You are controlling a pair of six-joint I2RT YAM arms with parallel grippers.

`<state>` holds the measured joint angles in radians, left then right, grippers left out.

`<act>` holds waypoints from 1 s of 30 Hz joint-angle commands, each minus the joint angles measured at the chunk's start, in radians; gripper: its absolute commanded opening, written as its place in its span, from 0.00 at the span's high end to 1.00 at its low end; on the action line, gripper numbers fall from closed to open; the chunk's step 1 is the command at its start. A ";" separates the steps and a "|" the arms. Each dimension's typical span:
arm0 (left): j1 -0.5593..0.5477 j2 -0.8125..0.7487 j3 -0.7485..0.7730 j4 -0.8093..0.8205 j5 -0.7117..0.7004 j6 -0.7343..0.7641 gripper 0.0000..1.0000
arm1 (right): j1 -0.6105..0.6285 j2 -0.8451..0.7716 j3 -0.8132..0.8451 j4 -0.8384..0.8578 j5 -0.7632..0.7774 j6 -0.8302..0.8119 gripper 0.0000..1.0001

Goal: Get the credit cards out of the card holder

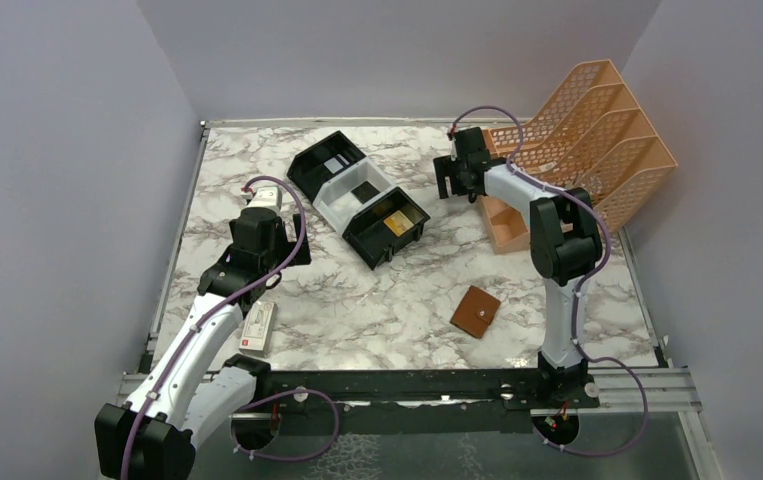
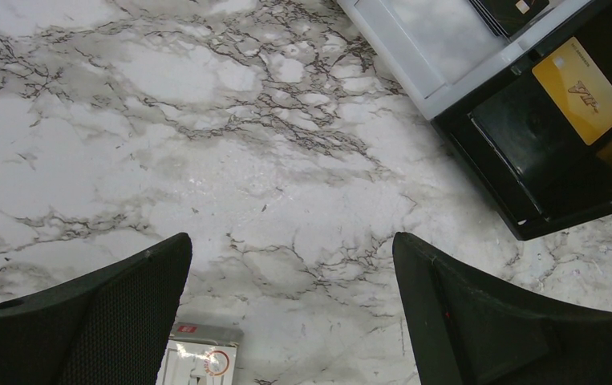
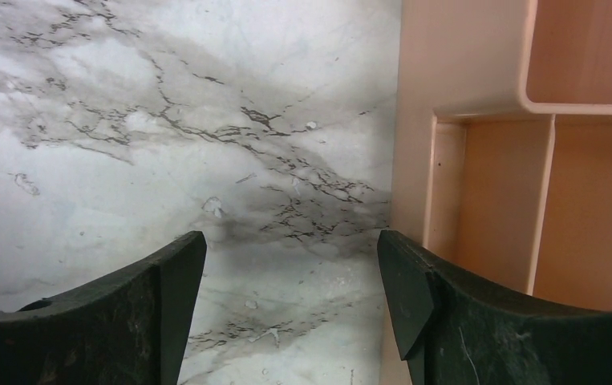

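Brown leather card holder [image 1: 475, 311] lies closed on the table [image 1: 357, 310] by your right arm's base, credit cards hidden; left pincer [image 2: 290, 249] and right pincer [image 3: 290, 241] gape empty, well away. Pin one side, unsnap first.

1. Marble table [image 1: 377, 300]
2. Black-and-white tray [image 1: 329, 208] with three compartments, set aslant at mid-back
3. Gold card [image 1: 395, 224] in its nearest black compartment
4. Orange mesh file rack [image 1: 597, 140] at back right, small orange organiser [image 1: 502, 230] just before it
5. White box [image 1: 258, 327] with a red mark, near left
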<state>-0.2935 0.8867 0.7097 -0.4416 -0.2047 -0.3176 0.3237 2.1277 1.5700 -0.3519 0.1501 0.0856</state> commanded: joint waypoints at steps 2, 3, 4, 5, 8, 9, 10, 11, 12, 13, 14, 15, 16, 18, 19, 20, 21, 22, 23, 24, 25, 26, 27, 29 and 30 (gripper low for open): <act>0.008 0.001 -0.002 0.019 0.028 0.009 0.01 | -0.035 0.012 0.025 -0.025 0.089 -0.026 0.20; 0.008 0.001 -0.002 0.019 0.028 0.009 0.01 | -0.037 0.014 0.030 -0.025 0.094 -0.023 0.20; 0.009 0.003 -0.003 0.019 0.028 0.010 0.01 | -0.038 0.016 0.036 -0.027 0.100 -0.021 0.20; 0.008 0.002 -0.003 0.019 0.028 0.011 0.01 | -0.040 0.019 0.044 -0.033 0.110 -0.016 0.19; 0.008 0.000 -0.003 0.019 0.030 0.011 0.01 | -0.062 0.029 0.060 -0.053 0.116 0.036 0.17; 0.008 -0.001 -0.003 0.019 0.032 0.011 0.01 | -0.071 0.026 0.056 -0.048 0.101 0.044 0.17; 0.008 -0.002 -0.003 0.018 0.032 0.011 0.01 | -0.076 0.024 0.057 -0.051 0.094 0.050 0.17; 0.008 -0.002 -0.003 0.019 0.033 0.011 0.01 | -0.078 0.021 0.057 -0.053 0.092 0.049 0.17; 0.008 -0.001 0.000 0.019 0.034 0.011 0.01 | -0.078 0.017 0.057 -0.053 0.082 0.045 0.17; 0.008 0.000 -0.001 0.019 0.036 0.011 0.01 | -0.079 0.011 0.054 -0.047 0.060 0.037 0.17; 0.008 0.001 -0.001 0.019 0.037 0.011 0.01 | -0.079 0.007 0.053 -0.044 0.038 0.039 0.17; 0.008 0.001 -0.001 0.019 0.036 0.011 0.01 | -0.078 0.005 0.054 -0.045 0.037 0.045 0.17; 0.008 0.001 -0.001 0.020 0.039 0.011 0.01 | -0.078 0.006 0.057 -0.045 0.043 0.049 0.17; 0.009 0.003 -0.001 0.019 0.040 0.011 0.01 | -0.078 0.008 0.076 -0.068 0.044 0.059 0.17; 0.009 0.003 -0.001 0.019 0.040 0.011 0.01 | -0.079 0.007 0.090 -0.087 0.024 0.069 0.17; 0.008 0.002 -0.001 0.018 0.039 0.011 0.01 | -0.078 -0.003 0.096 -0.094 -0.008 0.078 0.17; 0.009 0.002 -0.001 0.019 0.040 0.011 0.01 | -0.077 -0.020 0.092 -0.088 -0.065 0.082 0.17; 0.008 0.001 -0.001 0.019 0.040 0.011 0.01 | -0.077 -0.039 0.085 -0.081 -0.130 0.082 0.17; 0.008 0.003 -0.001 0.020 0.040 0.011 0.01 | -0.077 -0.066 0.073 -0.073 -0.180 0.095 0.17; 0.008 0.005 -0.001 0.019 0.040 0.011 0.01 | -0.075 -0.093 0.058 -0.060 -0.221 0.119 0.17; 0.008 0.006 -0.001 0.019 0.039 0.009 0.01 | -0.073 -0.123 0.038 -0.043 -0.262 0.143 0.17; 0.008 0.007 -0.001 0.019 0.038 0.009 0.01 | -0.069 -0.154 0.008 -0.021 -0.305 0.163 0.17; 0.008 0.008 0.000 0.019 0.038 0.009 0.01 | -0.061 -0.181 -0.013 -0.005 -0.329 0.182 0.17; 0.008 0.007 -0.001 0.019 0.032 0.009 0.01 | -0.038 -0.229 -0.047 0.016 -0.348 0.231 0.18; 0.008 0.005 -0.001 0.018 0.028 0.009 0.01 | -0.023 -0.249 -0.064 0.023 -0.342 0.255 0.18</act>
<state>-0.2935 0.8936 0.7097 -0.4416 -0.1864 -0.3153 0.2569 2.0006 1.5490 -0.3950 -0.0719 0.2325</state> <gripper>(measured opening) 0.992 0.822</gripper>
